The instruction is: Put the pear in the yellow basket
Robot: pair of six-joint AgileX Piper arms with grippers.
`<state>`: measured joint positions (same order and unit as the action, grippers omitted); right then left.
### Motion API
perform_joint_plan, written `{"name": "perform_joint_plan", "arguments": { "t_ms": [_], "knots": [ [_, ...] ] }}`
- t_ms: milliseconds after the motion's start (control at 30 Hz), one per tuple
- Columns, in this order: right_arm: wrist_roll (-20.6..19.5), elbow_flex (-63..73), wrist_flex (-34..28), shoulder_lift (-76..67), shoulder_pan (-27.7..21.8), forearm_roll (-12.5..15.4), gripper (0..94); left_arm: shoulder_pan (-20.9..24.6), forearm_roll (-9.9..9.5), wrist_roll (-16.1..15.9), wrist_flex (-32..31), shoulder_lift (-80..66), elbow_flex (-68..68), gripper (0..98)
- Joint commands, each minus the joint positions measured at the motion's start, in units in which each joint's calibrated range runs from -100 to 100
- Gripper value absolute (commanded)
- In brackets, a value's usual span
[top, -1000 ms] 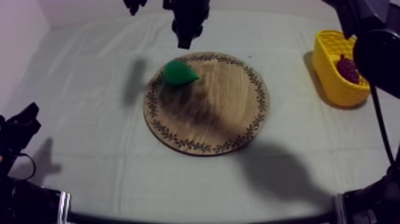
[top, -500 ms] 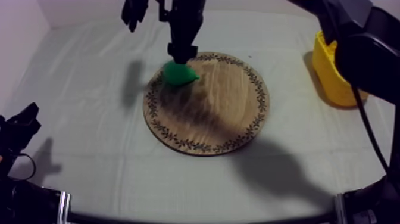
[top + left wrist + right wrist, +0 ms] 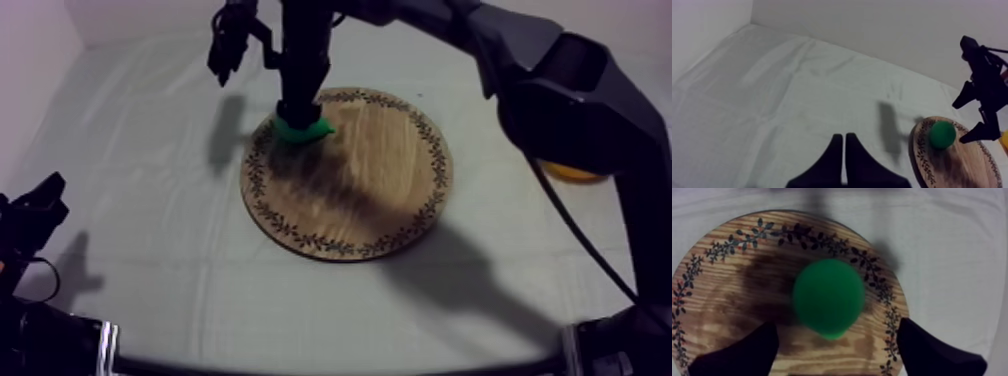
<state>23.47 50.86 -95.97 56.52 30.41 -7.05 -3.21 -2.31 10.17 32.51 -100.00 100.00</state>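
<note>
Fingers (image 3: 747,350) of right gripper (image 3: 837,323) straddle, wide apart, the green toy pear (image 3: 828,297) at the edge of the round patterned wooden board (image 3: 732,288), ready to clamp; left gripper (image 3: 843,145) rests pinched together, off-board

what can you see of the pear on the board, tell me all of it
The pear is plain green, smooth and matte like toy plastic, round with one narrower end. It seems to lie on its side on the wooden board, close to the board's patterned edge. The right gripper is over it, open, with a finger at either side, and neither touches the pear.
</note>
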Motion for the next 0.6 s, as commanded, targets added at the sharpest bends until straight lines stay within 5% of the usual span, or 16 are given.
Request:
{"name": "perform_joint_plan", "arguments": {
  "t_ms": [0, 367, 567],
  "knots": [
    [0.02, 1.73, -0.30, 1.97, 0.03, 0.03, 66.8, -0.02, -0.01, 0.01, -0.01, 0.00, 0.00, 0.1],
    [0.28, 7.66, -0.20, 8.67, -0.19, -0.94, 60.9, -0.02, -0.01, 0.01, -0.01, 0.00, 0.00, 0.1],
    [0.13, 8.82, 0.16, 10.47, -0.35, -1.11, 44.8, -0.02, -0.01, 0.01, -0.01, 0.00, 0.00, 0.1]
  ]
}}
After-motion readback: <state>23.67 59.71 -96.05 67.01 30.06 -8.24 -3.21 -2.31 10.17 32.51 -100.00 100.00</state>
